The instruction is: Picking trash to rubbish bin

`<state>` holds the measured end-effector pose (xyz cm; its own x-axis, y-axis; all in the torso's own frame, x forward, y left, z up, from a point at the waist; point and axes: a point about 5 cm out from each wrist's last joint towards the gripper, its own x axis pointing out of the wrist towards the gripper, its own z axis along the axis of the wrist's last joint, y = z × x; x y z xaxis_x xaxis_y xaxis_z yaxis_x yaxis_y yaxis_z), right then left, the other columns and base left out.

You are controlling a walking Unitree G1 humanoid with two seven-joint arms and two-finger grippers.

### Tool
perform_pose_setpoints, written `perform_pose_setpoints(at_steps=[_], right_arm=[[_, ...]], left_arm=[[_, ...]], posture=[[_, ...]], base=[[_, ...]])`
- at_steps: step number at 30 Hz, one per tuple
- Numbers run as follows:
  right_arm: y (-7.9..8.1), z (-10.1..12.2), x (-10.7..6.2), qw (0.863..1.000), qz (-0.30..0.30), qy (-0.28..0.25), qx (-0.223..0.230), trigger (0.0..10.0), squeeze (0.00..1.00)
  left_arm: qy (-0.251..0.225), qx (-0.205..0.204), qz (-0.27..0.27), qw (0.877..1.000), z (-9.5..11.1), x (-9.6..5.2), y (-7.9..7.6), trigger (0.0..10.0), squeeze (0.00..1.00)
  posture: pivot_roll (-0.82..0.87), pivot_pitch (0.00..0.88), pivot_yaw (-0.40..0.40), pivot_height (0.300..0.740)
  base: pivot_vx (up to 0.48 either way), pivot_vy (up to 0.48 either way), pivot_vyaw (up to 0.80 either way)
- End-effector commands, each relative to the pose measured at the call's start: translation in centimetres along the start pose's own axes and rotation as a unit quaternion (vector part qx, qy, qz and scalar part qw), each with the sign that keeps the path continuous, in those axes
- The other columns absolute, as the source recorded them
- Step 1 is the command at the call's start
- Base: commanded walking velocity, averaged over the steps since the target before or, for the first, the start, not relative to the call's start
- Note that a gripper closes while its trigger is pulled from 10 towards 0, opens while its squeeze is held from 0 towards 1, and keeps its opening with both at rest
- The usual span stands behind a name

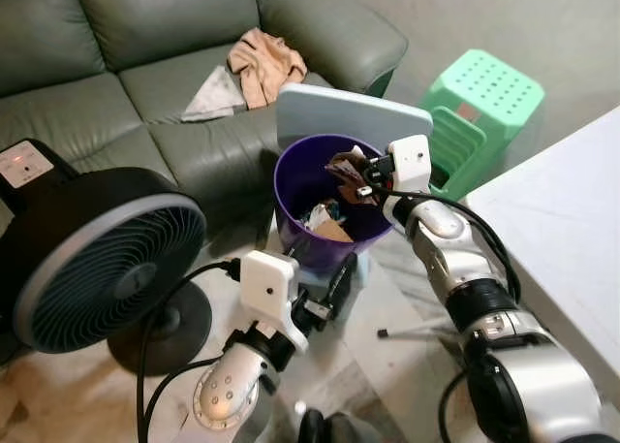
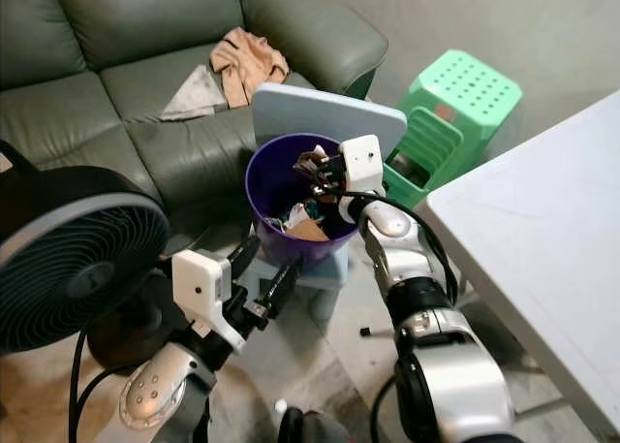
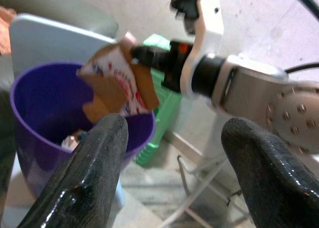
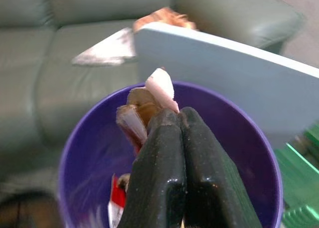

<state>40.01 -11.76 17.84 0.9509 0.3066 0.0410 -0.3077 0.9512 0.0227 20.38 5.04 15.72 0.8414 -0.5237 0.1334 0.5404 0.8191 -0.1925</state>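
A purple rubbish bin [image 1: 302,237] stands on a pale blue seat before the sofa, with several scraps inside [image 1: 325,220]. Over its opening my right gripper [image 1: 354,176] is shut on a crumpled brown and white wrapper [image 1: 341,169]. The wrapper [image 3: 117,81] hangs above the bin's rim [image 3: 30,133], and its pale tip [image 4: 159,86] sticks out past the closed fingers [image 4: 174,173]. My left gripper [image 1: 325,298] is open and empty, low beside the bin's near side, with both fingertips [image 3: 92,173] apart.
A pale blue board [image 1: 349,113] leans behind the bin. A black floor fan [image 1: 102,259] stands at the left, a green plastic stool [image 1: 475,113] at the right, and a white table [image 1: 572,230] along the right edge. The grey-green sofa [image 1: 116,84] holds cloths [image 1: 263,65].
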Motion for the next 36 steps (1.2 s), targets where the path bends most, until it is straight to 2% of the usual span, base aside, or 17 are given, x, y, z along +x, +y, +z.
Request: perform_pose_setpoints(at_steps=[1, 2, 5, 7, 14, 26, 30, 34, 36], right_arm=[[-0.8, 0.1, 0.0, 0.999, -0.029, -0.009, 0.036, 10.0, 0.00], [-0.9, 0.4, 0.1, 0.998, -0.041, -0.016, 0.048, 10.0, 1.00], [-1.0, 0.7, 0.2, 0.997, -0.048, -0.023, 0.053, 10.0, 1.00], [-0.9, 1.3, 0.4, 0.995, -0.041, -0.041, 0.076, 10.0, 1.00], [-1.2, 1.9, 0.5, 0.992, -0.032, -0.067, 0.104, 10.0, 1.00], [-1.6, 2.9, -0.2, 0.989, 0.029, -0.120, 0.086, 10.0, 1.00], [-2.1, 2.9, -1.0, 0.984, 0.061, -0.142, 0.084, 10.0, 1.00], [-2.7, 2.8, -1.6, 0.984, 0.059, -0.155, 0.071, 10.0, 1.00], [-3.3, 2.9, -2.4, 0.982, 0.060, -0.175, 0.045, 10.0, 1.00]], left_arm=[[0.001, -0.014, -0.020, 1.000, 0.2, -0.2, -1.3, 10.0, 0.00], [0.003, -0.016, -0.022, 1.000, 0.3, -0.2, -1.4, 10.0, 0.00], [0.005, -0.015, -0.022, 1.000, 0.4, -0.3, -1.4, 10.0, 0.00], [0.008, -0.014, -0.018, 1.000, 0.6, -0.3, -1.1, 10.0, 0.00], [0.004, -0.007, -0.017, 1.000, 1.0, 0.1, -0.7, 10.0, 0.00], [-0.015, 0.022, -0.014, 1.000, 1.6, 1.3, 0.9, 10.0, 0.00], [-0.036, 0.041, 0.006, 0.999, 2.5, 2.1, 2.7, 10.0, 0.00], [-0.048, 0.056, 0.021, 0.997, 3.1, 2.4, 4.1, 10.0, 0.00], [-0.039, 0.082, 0.056, 0.994, 3.2, 2.5, 5.9, 10.0, 0.00]], posture=[[0.15, 0.357, -0.176, 0.740], [0.16, 0.359, -0.172, 0.740], [0.16, 0.357, -0.170, 0.740], [0.17, 0.350, -0.168, 0.740], [0.17, 0.332, -0.168, 0.740], [0.16, 0.275, -0.164, 0.740], [0.17, 0.254, -0.164, 0.740], [0.18, 0.240, -0.165, 0.740], [0.18, 0.223, -0.165, 0.740]], base=[[0.000, 0.000, 0.00], [0.000, 0.000, 0.00], [0.000, 0.000, 0.00], [0.000, 0.000, 0.00], [0.000, 0.000, 0.00], [0.000, 0.000, 0.00], [0.000, 0.000, 0.00], [0.000, 0.000, 0.00], [0.000, 0.000, 0.00]])
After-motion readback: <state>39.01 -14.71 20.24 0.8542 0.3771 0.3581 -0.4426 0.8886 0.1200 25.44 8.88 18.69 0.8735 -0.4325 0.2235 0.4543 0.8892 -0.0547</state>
